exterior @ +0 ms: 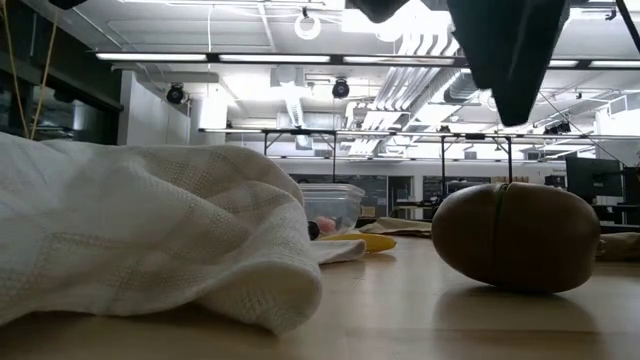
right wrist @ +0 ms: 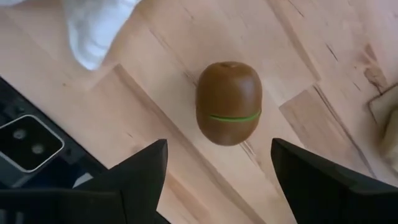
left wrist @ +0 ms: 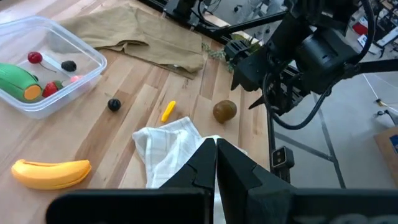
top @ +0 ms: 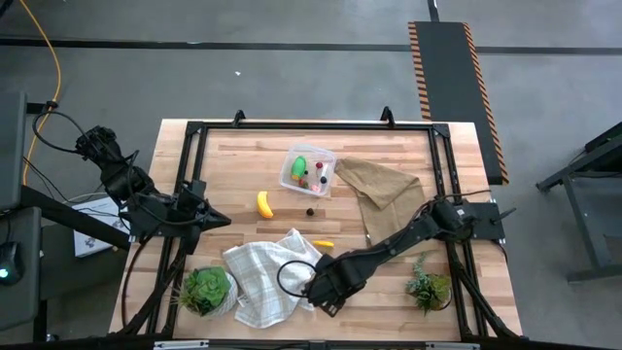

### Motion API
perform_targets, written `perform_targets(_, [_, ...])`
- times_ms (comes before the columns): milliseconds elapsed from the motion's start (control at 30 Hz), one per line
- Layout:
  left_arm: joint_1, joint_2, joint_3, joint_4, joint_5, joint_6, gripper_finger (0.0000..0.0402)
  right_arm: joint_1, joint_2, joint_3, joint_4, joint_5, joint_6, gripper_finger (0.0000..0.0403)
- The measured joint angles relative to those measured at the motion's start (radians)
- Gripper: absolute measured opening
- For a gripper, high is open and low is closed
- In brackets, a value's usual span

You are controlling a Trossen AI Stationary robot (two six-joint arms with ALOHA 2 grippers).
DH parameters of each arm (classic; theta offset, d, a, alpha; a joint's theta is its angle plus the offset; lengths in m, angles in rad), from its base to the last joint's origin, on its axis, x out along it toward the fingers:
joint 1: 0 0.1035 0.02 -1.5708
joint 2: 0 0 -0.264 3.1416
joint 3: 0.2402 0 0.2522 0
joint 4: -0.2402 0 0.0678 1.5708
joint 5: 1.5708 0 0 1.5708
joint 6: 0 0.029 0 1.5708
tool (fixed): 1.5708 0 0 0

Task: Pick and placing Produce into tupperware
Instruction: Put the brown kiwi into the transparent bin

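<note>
A brown kiwi lies on its side on the wooden table, near the front edge. My right gripper hangs open above it, pointing down, its fingers apart from it; the dark fingers stand clear over the kiwi. The clear tupperware holds a green piece and red berries. On the table lie a banana, a dark berry and a small yellow piece. My left gripper waits shut at the table's left side, holding nothing.
A white checked cloth lies crumpled just left of the kiwi. A brown cloth lies at the back right. Potted plants stand at the front left and front right. A black frame borders the table.
</note>
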Motion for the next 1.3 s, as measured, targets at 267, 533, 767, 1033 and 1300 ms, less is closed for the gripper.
perform_targets(267, [0.0, 0.0, 0.0, -0.003, 0.001, 0.007, 0.0003, -0.029, 0.015, -0.035, 0.035, -0.005, -0.029, 0.0278])
perform_targets(533, [0.0, 0.0, 0.0, -0.004, 0.038, 0.031, 0.0003, -0.025, 0.016, -0.143, 0.135, -0.081, -0.041, 0.0278])
perform_targets(767, [0.0, 0.0, 0.0, -0.01, 0.038, 0.033, 0.0003, -0.028, 0.015, -0.164, 0.172, -0.082, -0.049, 0.0278])
perform_targets(1033, [0.0, 0.0, 0.0, -0.026, 0.038, 0.03, 0.0003, -0.032, 0.015, -0.163, 0.18, -0.075, -0.072, 0.0278])
perform_targets(1300, [0.0, 0.0, 0.0, -0.026, 0.038, 0.029, 0.0003, -0.032, 0.015, -0.225, 0.249, -0.1, -0.064, 0.0278])
